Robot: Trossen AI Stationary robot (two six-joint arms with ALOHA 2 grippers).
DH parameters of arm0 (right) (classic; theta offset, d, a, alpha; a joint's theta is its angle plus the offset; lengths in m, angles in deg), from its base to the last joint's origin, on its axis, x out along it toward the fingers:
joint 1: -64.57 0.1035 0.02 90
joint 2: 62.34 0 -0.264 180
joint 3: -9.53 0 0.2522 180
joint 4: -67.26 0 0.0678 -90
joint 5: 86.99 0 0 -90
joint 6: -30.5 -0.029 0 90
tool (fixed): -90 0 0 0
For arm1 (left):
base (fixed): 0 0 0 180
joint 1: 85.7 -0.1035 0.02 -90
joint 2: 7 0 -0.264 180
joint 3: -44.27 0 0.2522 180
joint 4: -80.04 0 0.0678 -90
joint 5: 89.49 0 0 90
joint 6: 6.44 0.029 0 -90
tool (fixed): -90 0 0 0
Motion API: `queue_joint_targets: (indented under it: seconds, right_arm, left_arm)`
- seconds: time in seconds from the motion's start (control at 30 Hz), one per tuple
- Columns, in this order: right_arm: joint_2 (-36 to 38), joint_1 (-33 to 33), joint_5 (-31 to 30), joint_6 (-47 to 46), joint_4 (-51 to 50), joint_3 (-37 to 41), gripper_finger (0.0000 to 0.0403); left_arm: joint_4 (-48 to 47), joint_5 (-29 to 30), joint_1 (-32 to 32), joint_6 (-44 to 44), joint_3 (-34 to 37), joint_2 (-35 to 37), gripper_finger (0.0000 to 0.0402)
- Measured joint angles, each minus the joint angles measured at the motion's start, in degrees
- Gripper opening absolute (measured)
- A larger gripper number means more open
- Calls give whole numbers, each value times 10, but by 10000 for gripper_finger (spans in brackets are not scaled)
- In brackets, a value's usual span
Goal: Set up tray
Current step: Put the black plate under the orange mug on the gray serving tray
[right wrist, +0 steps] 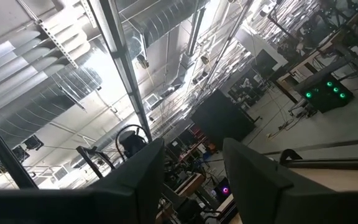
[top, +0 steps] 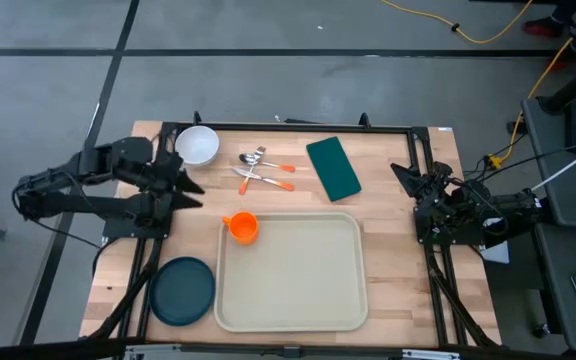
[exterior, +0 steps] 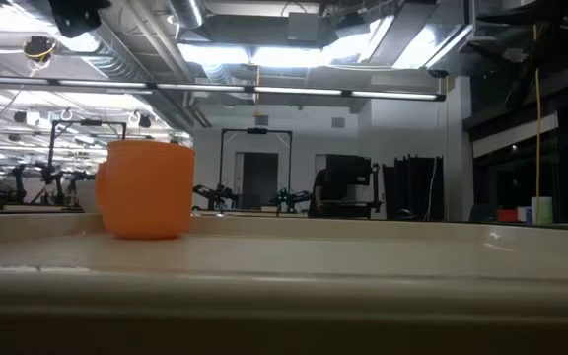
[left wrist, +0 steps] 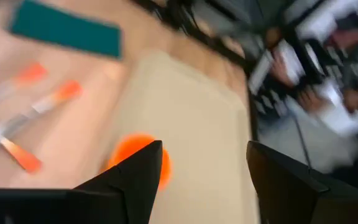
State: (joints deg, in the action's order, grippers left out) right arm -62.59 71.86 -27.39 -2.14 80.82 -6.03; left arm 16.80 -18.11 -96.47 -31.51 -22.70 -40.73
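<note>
High view puts your left tool (top: pixel 190 188) above the desk (top: pixel 388 250), just left of the cup (top: pixel 243 227), jaws spread wide and holding nothing. The cup stands on the tray's (top: pixel 298 280) far-left corner. The tray lies mid-desk and is otherwise bare; bowl (top: pixel 197 145), cutlery (top: pixel 264 170) and napkin (top: pixel 333 167) sit beyond it, the plate (top: pixel 182 290) just left of it. You seem between placements: your next move, by my reading, is a reach to the bowl or plate, with jaws wide enough for a rim. Your right tool (top: pixel 405 176) waits at the desk's right edge, parted, empty, angled up at the ceiling.
</note>
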Motion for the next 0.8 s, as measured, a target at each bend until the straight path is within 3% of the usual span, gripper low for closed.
queue_joint_targets:
  seconds: [0.23, 0.6, 0.7, 0.8]
  right_arm:
    - [0, 0, 0, -2, -3, 0, 169]
    - [0, 0, 0, -17, -27, 0, 169]
    - [0, 0, 0, -16, -33, 0, 169]
    - [0, 0, 0, -17, -33, 0, 169]
  left_arm:
    - [-227, 5, 57, 38, -83, -132, 228]
    - [-269, 21, 141, 68, -72, -270, 228]
    - [-308, 98, 158, 68, -72, -276, 228]
    - [-337, 215, 160, 40, -79, -263, 228]
